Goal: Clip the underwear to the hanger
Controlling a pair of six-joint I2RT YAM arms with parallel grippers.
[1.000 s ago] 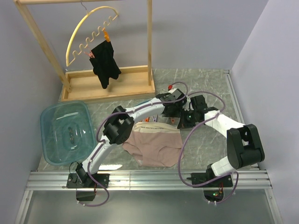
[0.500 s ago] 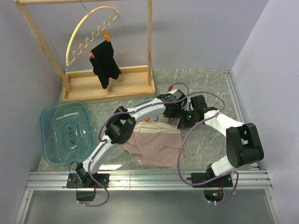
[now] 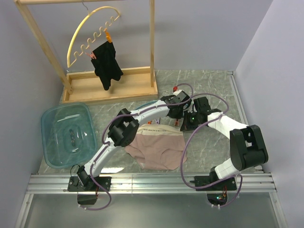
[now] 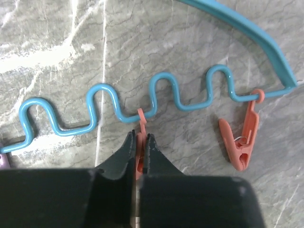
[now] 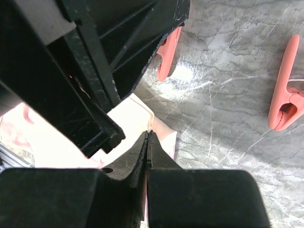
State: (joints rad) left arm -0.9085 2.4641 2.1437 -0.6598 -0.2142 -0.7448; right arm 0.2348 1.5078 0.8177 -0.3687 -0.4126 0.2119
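The light-blue hanger point(image 4: 166, 90) lies flat on the marble table with its wavy edge toward me. My left gripper point(image 4: 139, 138) is shut on an orange-pink clip point(image 4: 140, 118) that hangs from that wavy edge. A second clip point(image 4: 242, 137) lies loose at the hanger's right end. The pink-beige underwear point(image 3: 159, 149) is spread on the table below the arms. My right gripper point(image 5: 148, 134) is shut on its cream waistband corner point(image 5: 130, 116), right beside the left gripper point(image 3: 174, 114). In the top view both arms cover most of the hanger.
A wooden rack point(image 3: 111, 85) at the back left carries a yellow arched hanger point(image 3: 90, 28) with a black garment point(image 3: 107, 64) clipped on. A teal plastic tub point(image 3: 66, 135) sits at the left. Two clips point(image 5: 285, 90) show near the right gripper.
My left gripper has closed its jaws on the clip and shifted slightly right. The right arm and the underwear have stayed put.
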